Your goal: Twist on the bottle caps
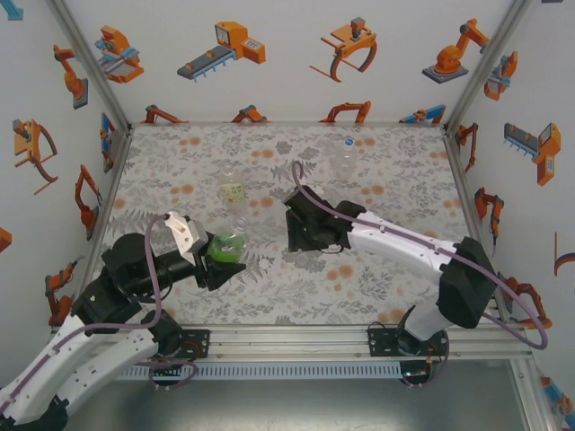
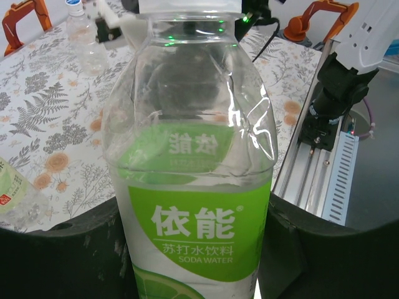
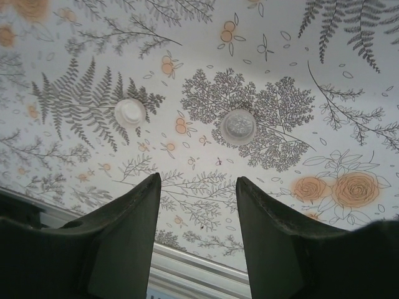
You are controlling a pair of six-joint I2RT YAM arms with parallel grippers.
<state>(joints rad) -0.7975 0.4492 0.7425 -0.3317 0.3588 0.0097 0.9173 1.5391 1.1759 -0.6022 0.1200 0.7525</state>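
Note:
My left gripper (image 1: 225, 260) is shut on a clear bottle with a bright green label (image 1: 229, 244). In the left wrist view that bottle (image 2: 193, 143) stands between the dark fingers (image 2: 299, 249) of the left gripper (image 2: 193, 215). My right gripper (image 1: 301, 238) hangs over the table's middle, pointing down. Its jaws (image 3: 196, 177) stand open with nothing between them. Just beyond the fingertips two small round bottle caps lie on the cloth, one white (image 3: 129, 113) and one more translucent (image 3: 239, 126). A pale yellow-green bottle (image 1: 234, 191) stands behind the held one. A colourless bottle (image 1: 346, 154) stands at the back.
A patterned floral cloth (image 1: 404, 180) covers the table. White walls with orange robot pictures close in the left, back and right. An aluminium rail (image 1: 296, 337) runs along the near edge, by both arm bases.

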